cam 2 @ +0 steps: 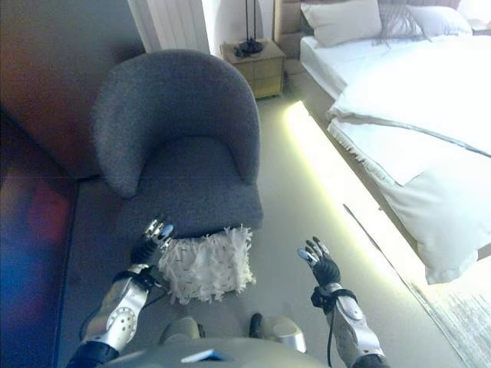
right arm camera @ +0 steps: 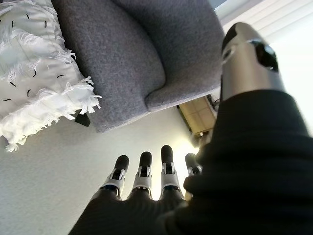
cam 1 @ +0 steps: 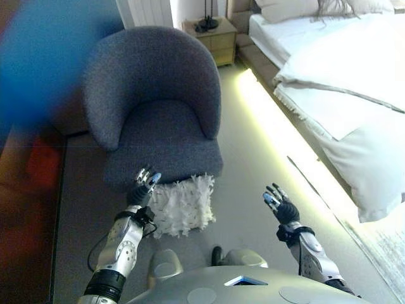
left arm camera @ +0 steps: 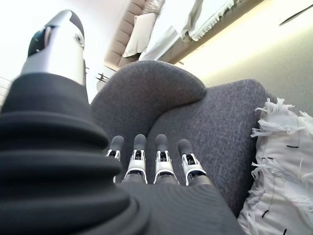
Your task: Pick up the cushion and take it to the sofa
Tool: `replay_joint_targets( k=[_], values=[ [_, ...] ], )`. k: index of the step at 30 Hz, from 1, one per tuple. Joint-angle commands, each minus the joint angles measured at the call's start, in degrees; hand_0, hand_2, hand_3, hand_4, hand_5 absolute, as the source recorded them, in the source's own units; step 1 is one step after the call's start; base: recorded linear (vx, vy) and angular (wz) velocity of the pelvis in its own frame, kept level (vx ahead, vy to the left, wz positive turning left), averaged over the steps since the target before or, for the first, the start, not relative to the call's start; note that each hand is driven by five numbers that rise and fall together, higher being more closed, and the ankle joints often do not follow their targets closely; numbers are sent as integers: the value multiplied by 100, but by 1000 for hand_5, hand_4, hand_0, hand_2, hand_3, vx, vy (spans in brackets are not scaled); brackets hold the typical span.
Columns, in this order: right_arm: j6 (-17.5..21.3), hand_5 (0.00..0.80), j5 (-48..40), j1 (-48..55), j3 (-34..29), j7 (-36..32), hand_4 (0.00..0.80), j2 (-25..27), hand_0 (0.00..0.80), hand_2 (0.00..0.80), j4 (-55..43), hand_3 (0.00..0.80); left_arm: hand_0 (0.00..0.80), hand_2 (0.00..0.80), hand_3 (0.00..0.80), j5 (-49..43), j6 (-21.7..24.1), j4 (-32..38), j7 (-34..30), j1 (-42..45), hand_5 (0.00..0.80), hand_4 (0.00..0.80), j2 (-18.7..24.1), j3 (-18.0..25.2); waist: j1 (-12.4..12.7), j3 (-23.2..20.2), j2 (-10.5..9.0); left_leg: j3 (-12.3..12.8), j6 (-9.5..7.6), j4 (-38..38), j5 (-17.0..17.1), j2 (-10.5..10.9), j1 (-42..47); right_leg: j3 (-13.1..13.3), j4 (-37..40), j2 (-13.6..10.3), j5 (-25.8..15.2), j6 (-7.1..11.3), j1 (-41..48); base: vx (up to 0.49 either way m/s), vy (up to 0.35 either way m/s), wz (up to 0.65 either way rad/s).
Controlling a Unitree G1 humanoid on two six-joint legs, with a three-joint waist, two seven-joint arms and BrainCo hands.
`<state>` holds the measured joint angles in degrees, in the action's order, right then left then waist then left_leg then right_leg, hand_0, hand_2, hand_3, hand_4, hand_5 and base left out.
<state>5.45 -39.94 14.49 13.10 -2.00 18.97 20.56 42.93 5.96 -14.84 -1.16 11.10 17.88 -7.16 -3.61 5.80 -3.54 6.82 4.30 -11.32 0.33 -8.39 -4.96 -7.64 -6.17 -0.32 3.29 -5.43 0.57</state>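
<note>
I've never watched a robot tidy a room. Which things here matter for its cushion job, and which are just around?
For the job:
white fringed cushion on the floor against the chair
grey armchair
left hand, open
right hand, open

Just around:
bed
wooden nightstand

I stand in a bedroom. A made bed (cam 1: 342,69) with pillows (cam 2: 341,21) fills one side. A wooden nightstand (cam 1: 212,39) and grey armchair (cam 1: 152,104) sit nearby.

The cushion (cam 1: 182,206) leans against the armchair's (cam 1: 154,107) front, bed (cam 1: 345,82) to the right.
</note>
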Motion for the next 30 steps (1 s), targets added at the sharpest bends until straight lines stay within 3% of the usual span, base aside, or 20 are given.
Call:
replay_joint_targets(
  k=[1,4,9,15,17,18,21,22,23,25,30],
  values=[
    [165,0,193,-5,-130,-83,0,-8,0,0,-431,0,0,0,0,250,415,430,-198,202,0,0,95,422,117,13,52,-139,75,664,620,-76,115,567,52,-289,133,790,270,239,133,-21],
    [170,0,186,50,-193,-48,0,-18,0,0,-461,0,0,0,0,332,386,352,-277,156,0,0,80,487,92,-41,82,-101,88,948,431,-76,257,533,26,-403,209,862,356,193,125,-21],
    [201,0,164,175,-331,-33,0,-35,0,0,-630,0,0,0,0,333,349,266,-279,-31,0,0,116,471,-68,-132,134,236,1,821,49,67,377,472,-67,-600,231,1012,255,149,176,-19],
    [181,0,136,-14,-277,110,0,-177,0,0,-637,0,0,0,0,301,403,103,-194,-167,0,0,172,345,-50,-144,86,394,-307,541,-322,359,364,357,-476,-926,231,1257,223,135,213,-1],
    [204,0,93,-91,-219,132,0,-250,0,0,-646,0,0,0,0,228,403,132,-236,-140,0,0,212,348,7,-149,71,426,-459,589,-385,492,430,257,-946,-1151,-53,1380,57,112,274,-4],
    [266,0,91,-101,-207,122,0,-302,0,0,-623,0,0,0,0,142,414,154,-277,-100,0,0,256,344,59,-137,76,441,-598,631,-454,623,480,202,-1561,-1373,-286,1397,-69,116,321,-17],
    [349,0,139,-91,-139,278,0,-409,0,0,-554,0,0,0,0,48,371,93,-291,-87,0,0,332,327,95,-85,180,434,-761,693,-545,808,625,277,-2967,-1656,-789,1254,-696,139,317,-22],
    [340,0,141,-42,-126,296,0,-399,0,0,-552,0,0,0,0,59,331,82,-347,-92,0,0,370,356,82,-56,162,393,-767,713,-657,920,753,307,-3194,-1766,-805,1294,-810,203,294,-4],
    [337,0,182,1,-107,279,0,-394,0,0,-541,0,0,0,0,77,296,103,-416,-89,0,0,391,393,83,-47,167,391,-777,727,-674,951,793,285,-3193,-1802,-854,1283,-893,214,198,17],
    [370,0,223,71,-98,227,0,-382,0,0,-508,0,0,0,0,77,245,175,-487,-105,0,0,428,418,73,-60,182,438,-772,752,-597,935,760,192,-2455,-1698,-933,1206,-954,118,57,23],
    [413,0,49,76,-114,156,0,-402,0,0,-382,0,0,0,0,97,198,217,-457,-173,0,0,525,294,24,-43,-56,321,-669,664,-801,1012,776,311,-278,-1520,-1326,1559,-893,180,-126,9]
  ],
)
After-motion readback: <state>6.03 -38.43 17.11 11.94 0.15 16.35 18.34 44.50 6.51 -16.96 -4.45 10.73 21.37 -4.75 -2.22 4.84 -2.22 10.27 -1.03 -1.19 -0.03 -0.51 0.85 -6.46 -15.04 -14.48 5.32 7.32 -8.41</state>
